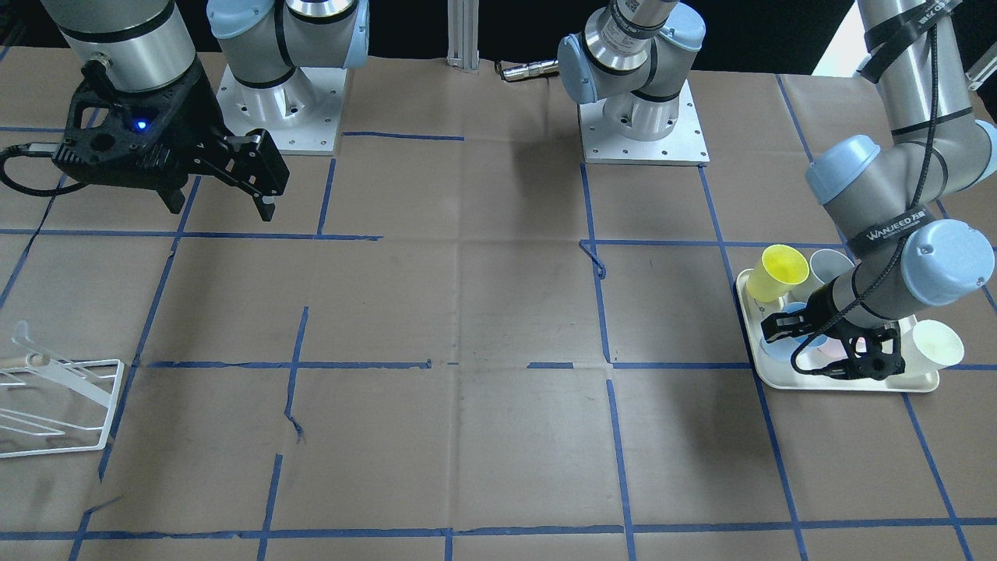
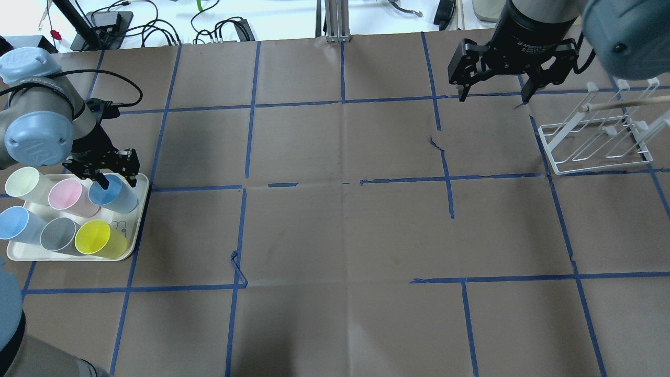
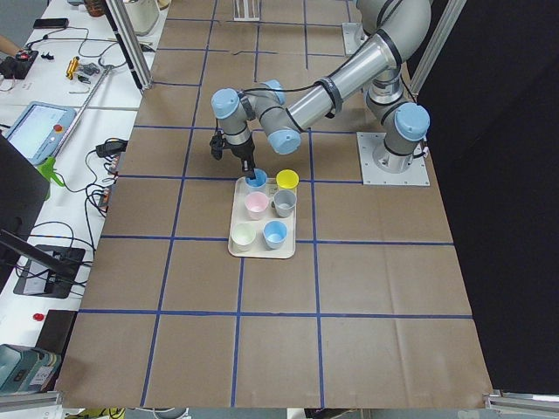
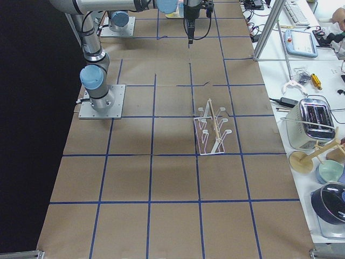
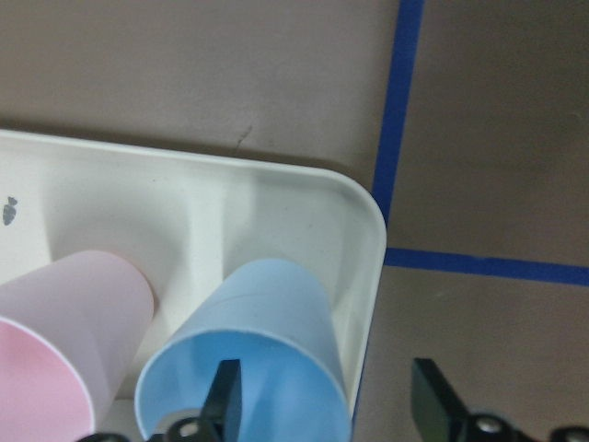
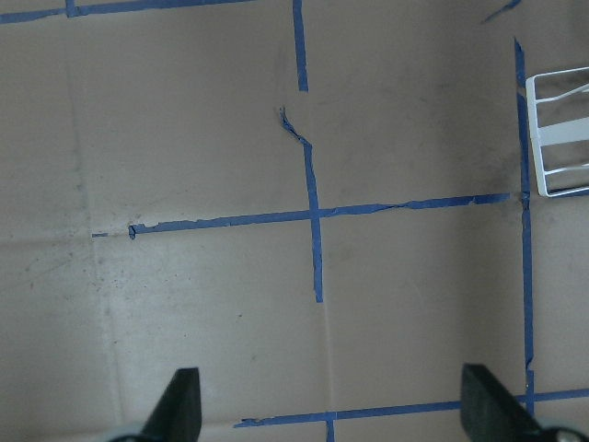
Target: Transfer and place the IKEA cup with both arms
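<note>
The IKEA cup (image 2: 116, 193), pale blue, stands at the tray's (image 2: 78, 257) far right corner; it also shows in the left wrist view (image 5: 253, 368) and the exterior left view (image 3: 256, 180). My left gripper (image 2: 119, 175) is open and straddles its wall: one finger (image 5: 224, 396) is inside the cup, the other finger (image 5: 433, 401) is outside, beyond the tray edge. A second blue cup (image 2: 15, 222) stands at the tray's near left. My right gripper (image 2: 493, 97) is open and empty, held high near the rack; the right wrist view shows the right gripper (image 6: 331, 414) over bare table.
Pink (image 2: 68, 193), grey (image 2: 57, 234), yellow (image 2: 94, 238) and pale cream (image 2: 23, 181) cups share the tray. A white wire rack (image 2: 596, 141) with a wooden rod stands on the table's right side. Brown paper with blue tape lines covers the table (image 2: 340, 235).
</note>
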Motion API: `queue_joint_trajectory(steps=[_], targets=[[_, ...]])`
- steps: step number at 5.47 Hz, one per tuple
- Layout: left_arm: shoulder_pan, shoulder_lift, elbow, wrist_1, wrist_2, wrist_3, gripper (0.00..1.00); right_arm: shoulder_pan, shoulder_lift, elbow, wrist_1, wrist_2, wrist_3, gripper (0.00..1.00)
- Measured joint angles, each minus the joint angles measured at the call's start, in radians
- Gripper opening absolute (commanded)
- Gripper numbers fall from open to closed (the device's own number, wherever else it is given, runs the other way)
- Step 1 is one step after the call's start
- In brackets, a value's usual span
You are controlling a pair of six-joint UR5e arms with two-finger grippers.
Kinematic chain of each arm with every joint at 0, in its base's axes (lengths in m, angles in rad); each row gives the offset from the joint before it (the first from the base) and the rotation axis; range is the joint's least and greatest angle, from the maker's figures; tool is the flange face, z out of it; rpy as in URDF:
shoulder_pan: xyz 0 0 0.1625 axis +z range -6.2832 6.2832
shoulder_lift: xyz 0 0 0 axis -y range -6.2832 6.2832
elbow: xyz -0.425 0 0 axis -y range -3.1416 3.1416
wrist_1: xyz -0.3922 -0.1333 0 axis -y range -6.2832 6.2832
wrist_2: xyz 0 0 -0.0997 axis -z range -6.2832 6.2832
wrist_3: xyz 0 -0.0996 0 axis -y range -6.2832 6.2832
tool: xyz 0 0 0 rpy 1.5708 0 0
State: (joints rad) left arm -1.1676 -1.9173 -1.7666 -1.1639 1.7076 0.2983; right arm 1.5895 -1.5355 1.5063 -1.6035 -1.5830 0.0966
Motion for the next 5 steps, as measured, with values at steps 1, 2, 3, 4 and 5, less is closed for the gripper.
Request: queue_joint_trajectory(steps=[1,2,3,4,5], targets=[[-0.019,0.027,0.011,-0.016,-0.003,-0.003,0.98,0.000,0.000,0.000,-0.001,0.000,0.000,1.00],[-0.062,0.071,0.034,-0.069,-0.009,-0.010,0.98,0.000,0.001,0.000,-0.001,0.000,-0.001,1.00],[-0.130,0.117,0.076,-0.157,-0.022,-0.033,0.98,0.000,0.001,0.001,-0.001,0.000,-0.001,1.00],[-0.224,0.151,0.147,-0.270,-0.046,-0.105,0.98,0.000,0.002,0.001,-0.001,0.000,0.000,1.00],[-0.306,0.168,0.235,-0.376,-0.060,-0.178,0.98,0.000,0.002,0.001,0.000,-0.001,0.000,1.00]])
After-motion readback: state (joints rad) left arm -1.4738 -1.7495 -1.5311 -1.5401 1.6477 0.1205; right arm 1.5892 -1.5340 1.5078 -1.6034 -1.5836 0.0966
